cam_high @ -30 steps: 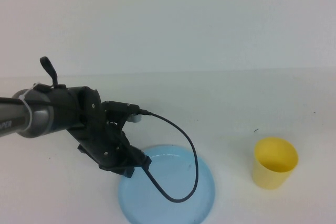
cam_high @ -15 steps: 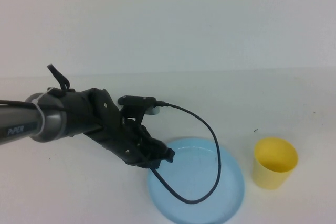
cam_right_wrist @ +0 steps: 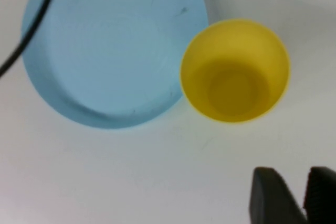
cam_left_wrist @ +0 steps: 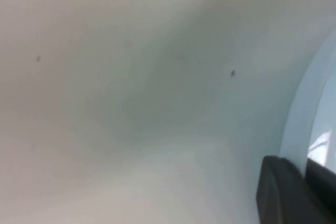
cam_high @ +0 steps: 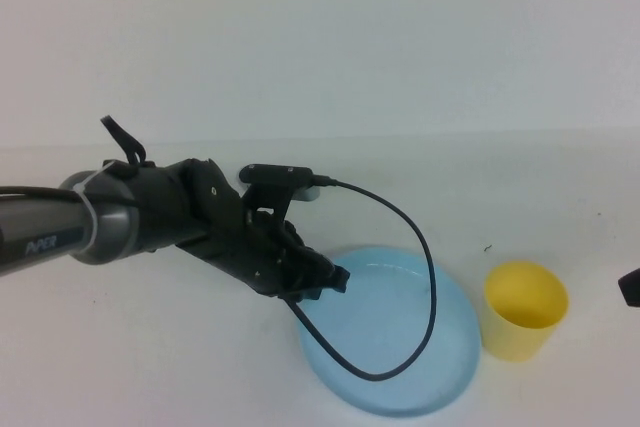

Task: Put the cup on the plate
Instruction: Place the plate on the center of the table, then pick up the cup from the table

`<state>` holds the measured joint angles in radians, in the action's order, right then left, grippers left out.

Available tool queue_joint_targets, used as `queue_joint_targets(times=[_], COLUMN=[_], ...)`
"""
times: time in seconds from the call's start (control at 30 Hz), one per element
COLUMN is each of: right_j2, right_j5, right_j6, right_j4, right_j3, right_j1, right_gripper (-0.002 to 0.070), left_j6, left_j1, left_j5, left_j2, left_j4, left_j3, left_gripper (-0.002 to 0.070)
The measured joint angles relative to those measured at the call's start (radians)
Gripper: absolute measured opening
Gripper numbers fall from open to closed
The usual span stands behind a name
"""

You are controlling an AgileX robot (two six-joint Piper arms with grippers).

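The light blue plate (cam_high: 395,367) lies flat on the white table, front and centre. My left gripper (cam_high: 325,282) is at the plate's left rim, shut on that rim; in the left wrist view the pale rim (cam_left_wrist: 299,119) runs between the two dark fingers of the left gripper (cam_left_wrist: 306,174). The yellow cup (cam_high: 524,309) stands upright on the table just right of the plate, mouth up and empty. My right gripper (cam_right_wrist: 305,195) hovers above the table near the cup (cam_right_wrist: 234,70), fingers slightly apart with nothing between them; only a dark tip of it shows at the high view's right edge.
A black cable (cam_high: 420,277) loops from the left wrist over the plate's middle, and shows in the right wrist view (cam_right_wrist: 26,35) across the plate (cam_right_wrist: 110,51). The left arm (cam_high: 120,222) reaches in from the left. White table (cam_high: 150,367) lies all around.
The left gripper has dragged the plate to the right across the table, up close to the cup. The cup has stayed put. A tip of the right gripper has come into the high view.
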<state>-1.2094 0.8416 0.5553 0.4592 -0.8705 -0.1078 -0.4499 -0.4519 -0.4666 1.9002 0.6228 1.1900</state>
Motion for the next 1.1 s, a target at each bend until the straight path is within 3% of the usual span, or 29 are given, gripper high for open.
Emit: queue_joint_targets(times=[0.23, 0.4, 0.53, 0.67, 0.9, 1.1], right_j2=[-0.110, -0.138, -0.156, -0.202, -0.310, -0.424], right_j5=[-0.005, -0.024, -0.027, 0.003, 0.014, 0.004], right_j6=[-0.002, -0.006, -0.107, -0.233, -0.265, -0.269], right_j4=[-0.002, -0.007, -0.134, -0.303, -0.338, -0.366], right_j3=[-0.019, -0.040, -0.094, -0.171, -0.262, -0.297], right_j1=[0.000, -0.005, -0.037, -0.090, -0.204, -0.238], right_gripper=[0.0322, 0.0343, 0.0345, 0.0346, 0.0356, 0.0438], left_j6=[-0.012, 0.002, 0.012, -0.025, -0.092, -0.081], left_j1=[0.000, 0.006, 0.043, 0.095, 0.124, 0.124], left_j5=[-0.024, -0.033, -0.002, 0.019, -0.073, -0.077], left_j2=[-0.009, -0.060, -0.197, -0.412, -0.778, -1.097], left_j4=[-0.029, -0.138, -0.155, -0.157, -0.272, -0.338], left_j3=[0.054, 0.072, 0.073, 0.073, 0.071, -0.013], left_gripper=[0.0295, 0.0323, 0.0236, 0.0018, 0.0001, 0.0001])
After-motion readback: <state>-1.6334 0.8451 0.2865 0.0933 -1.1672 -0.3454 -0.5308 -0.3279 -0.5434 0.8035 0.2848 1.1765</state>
